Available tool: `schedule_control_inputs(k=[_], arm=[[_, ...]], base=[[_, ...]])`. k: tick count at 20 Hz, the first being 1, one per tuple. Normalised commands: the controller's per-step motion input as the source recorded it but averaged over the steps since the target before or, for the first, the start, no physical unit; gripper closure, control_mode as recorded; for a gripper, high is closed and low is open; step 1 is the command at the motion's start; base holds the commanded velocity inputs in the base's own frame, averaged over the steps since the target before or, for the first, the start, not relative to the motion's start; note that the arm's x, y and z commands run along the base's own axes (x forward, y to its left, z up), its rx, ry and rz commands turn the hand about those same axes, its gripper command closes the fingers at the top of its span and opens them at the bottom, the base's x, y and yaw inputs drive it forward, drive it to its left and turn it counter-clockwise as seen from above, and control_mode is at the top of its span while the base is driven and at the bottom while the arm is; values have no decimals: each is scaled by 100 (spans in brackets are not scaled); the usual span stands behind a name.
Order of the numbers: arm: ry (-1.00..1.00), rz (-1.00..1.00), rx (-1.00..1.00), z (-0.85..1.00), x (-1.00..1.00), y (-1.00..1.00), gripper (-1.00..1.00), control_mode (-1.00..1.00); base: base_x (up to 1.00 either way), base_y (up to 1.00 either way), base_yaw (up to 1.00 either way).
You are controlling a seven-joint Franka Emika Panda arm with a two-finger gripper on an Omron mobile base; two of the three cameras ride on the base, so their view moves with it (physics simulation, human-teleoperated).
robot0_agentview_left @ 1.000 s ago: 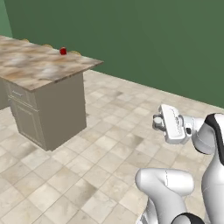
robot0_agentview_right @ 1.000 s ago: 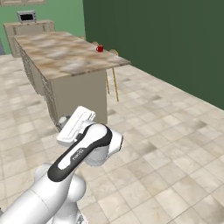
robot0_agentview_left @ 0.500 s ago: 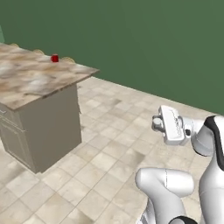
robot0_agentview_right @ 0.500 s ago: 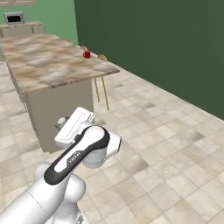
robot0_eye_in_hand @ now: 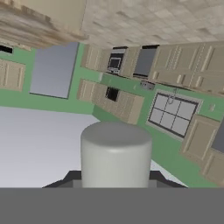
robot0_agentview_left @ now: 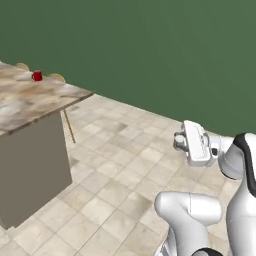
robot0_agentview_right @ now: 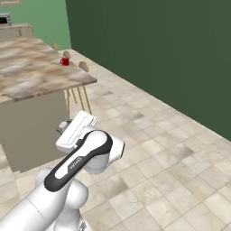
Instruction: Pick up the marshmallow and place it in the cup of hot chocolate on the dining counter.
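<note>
The marshmallow (robot0_eye_in_hand: 116,153), a squat white cylinder, stands between the two dark fingertips of my gripper (robot0_eye_in_hand: 116,180), which is shut on it. The hand (robot0_agentview_left: 194,142) is held up in front of the robot's body over the tiled floor, seen from the other side as a white block (robot0_agentview_right: 76,131). The cup of hot chocolate (robot0_agentview_left: 37,76), a small red mug (robot0_agentview_right: 65,61), sits near the far edge of the dining counter (robot0_agentview_left: 30,102), well away to the left of the hand. The counter's marbled top (robot0_agentview_right: 31,74) is at left in both base views.
Wooden stools (robot0_agentview_right: 84,66) stand along the counter's far side by the dark green wall (robot0_agentview_left: 150,45). Open tiled floor (robot0_agentview_left: 115,165) lies between the robot and the counter. A microwave (robot0_agentview_right: 4,19) sits on a back worktop. The hand view shows cabinets and a window (robot0_eye_in_hand: 170,113), rolled over.
The whole scene has shifted in both base views, so the base has moved; the counter's corner is now nearer and more side-on. The arm keeps its pose with the marshmallow in the gripper.
</note>
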Motion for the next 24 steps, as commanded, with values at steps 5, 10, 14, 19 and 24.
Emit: schedule_control_inputs(k=[5, 10, 14, 19, 24], arm=[[0, 0, 0, 0, 0, 0, 100, 100], [0, 0, 0, 0, 0, 0, 100, 100], [0, 0, 0, 0, 0, 0, 100, 100], [0, 0, 0, 0, 0, 0, 100, 100], [0, 0, 0, 0, 0, 0, 100, 100]], base=[[100, -79, 1], [100, -63, 12], [100, -61, 15], [100, -60, 17], [100, -55, 22]])
